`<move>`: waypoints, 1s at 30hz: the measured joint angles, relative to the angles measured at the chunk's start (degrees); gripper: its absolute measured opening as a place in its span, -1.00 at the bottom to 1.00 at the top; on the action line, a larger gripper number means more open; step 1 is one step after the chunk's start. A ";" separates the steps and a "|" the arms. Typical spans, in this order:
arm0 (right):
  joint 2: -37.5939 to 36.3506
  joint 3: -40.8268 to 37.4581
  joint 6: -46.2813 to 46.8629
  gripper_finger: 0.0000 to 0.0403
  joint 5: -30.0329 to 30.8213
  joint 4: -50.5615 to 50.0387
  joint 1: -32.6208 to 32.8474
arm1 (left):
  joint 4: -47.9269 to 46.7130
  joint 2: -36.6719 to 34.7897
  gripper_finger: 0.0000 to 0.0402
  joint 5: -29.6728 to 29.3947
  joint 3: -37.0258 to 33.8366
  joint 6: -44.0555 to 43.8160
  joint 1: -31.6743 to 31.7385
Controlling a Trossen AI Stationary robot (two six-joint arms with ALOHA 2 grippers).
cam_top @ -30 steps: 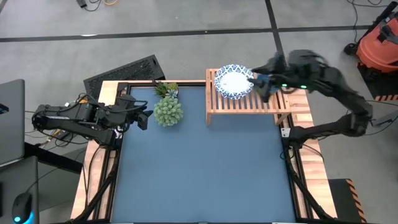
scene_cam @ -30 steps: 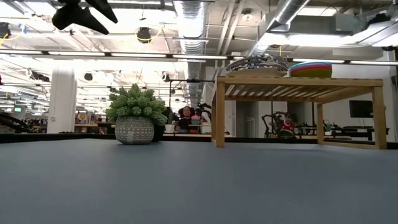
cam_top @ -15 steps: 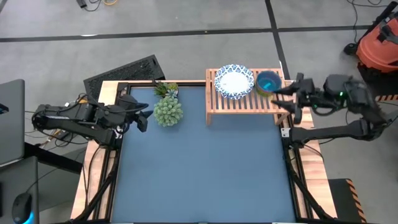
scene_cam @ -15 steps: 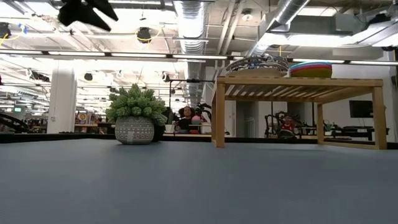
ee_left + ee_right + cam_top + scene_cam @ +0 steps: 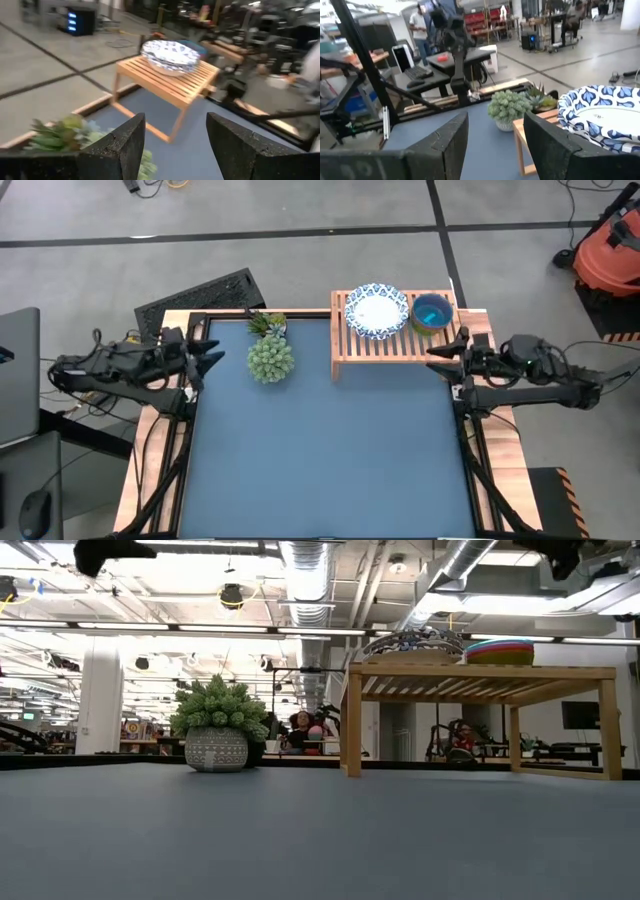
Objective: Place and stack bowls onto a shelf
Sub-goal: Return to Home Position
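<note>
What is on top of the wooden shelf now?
On the shelf: blue-patterned white bowls and, beside them, a stack of small bowls, teal uppermost, coloured rims showing beneath in the low view. The count of patterned bowls is hidden.

No lettering, number or brand can be read anywhere in these views. The small lit signs (image 5: 130, 727) in the hall behind the blue tabletop (image 5: 300, 830) are too small to make out, and the white screen (image 5: 400, 52) on a desk shows nothing legible.
</note>
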 joint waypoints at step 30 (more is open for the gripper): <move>-7.29 -34.38 3.81 0.08 0.60 36.58 9.00 | 12.09 -23.33 -0.02 19.74 -30.03 -1.55 0.00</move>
